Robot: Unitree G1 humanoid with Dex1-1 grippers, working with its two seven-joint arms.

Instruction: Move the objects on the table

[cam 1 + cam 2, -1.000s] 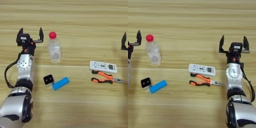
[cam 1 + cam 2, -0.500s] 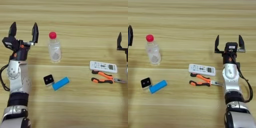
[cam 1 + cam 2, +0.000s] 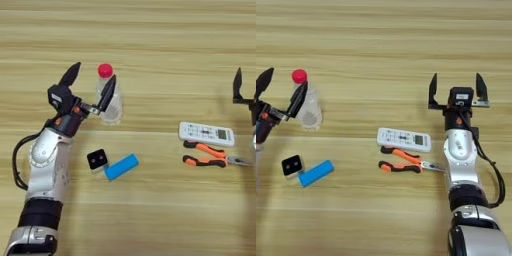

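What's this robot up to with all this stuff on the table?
Its left gripper is open right beside the bottle, one finger in front of it, not closed on it. The right gripper hovers open beyond the remote and pliers, holding nothing. A black cube and blue block lie together on the table.

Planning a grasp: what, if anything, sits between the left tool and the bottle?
Nothing visible. The open left tool is right beside the bottle, one finger overlapping it; cube and block lie nearer the robot.
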